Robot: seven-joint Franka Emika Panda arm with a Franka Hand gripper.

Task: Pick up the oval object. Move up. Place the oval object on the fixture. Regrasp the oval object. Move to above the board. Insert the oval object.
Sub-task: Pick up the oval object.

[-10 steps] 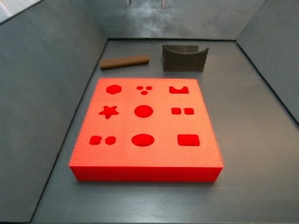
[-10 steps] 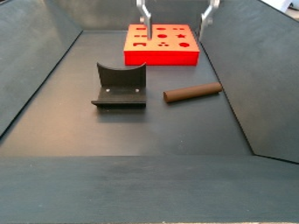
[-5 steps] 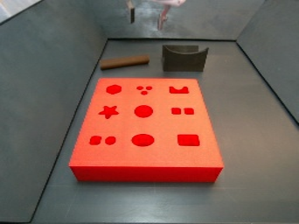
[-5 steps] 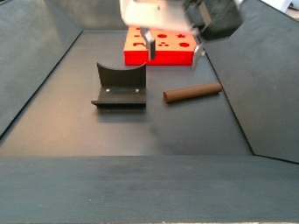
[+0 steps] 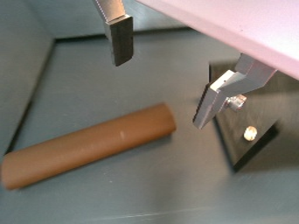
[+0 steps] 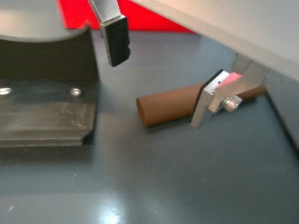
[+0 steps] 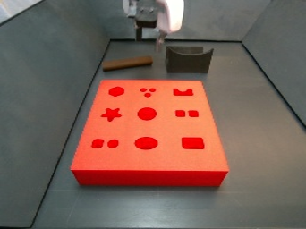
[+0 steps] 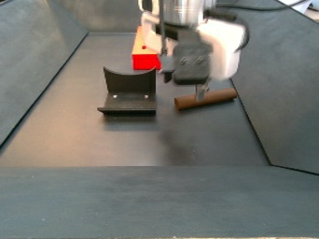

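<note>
1. On the floor behind the board (image 7: pixel 149 130), left to right in a side view: peg (image 7: pixel 127 63), then fixture (image 7: pixel 188 59), apart from each other.
2. Claw (image 5: pixel 163 77) hangs above the peg, jaws spread wide, holding nothing.
3. Progress: pick-up not yet done; every later step remains.
4. Fixture notch and board cut-outs hold nothing.

We see the hand (image 8: pixel 182 73) has come straight down; a second ago only its fingertips showed above the red board (image 8: pixel 145 50). It now hangs low, jaws apart, just over the brown peg (image 8: pixel 206 98), beside the fixture (image 8: pixel 129 91).
</note>
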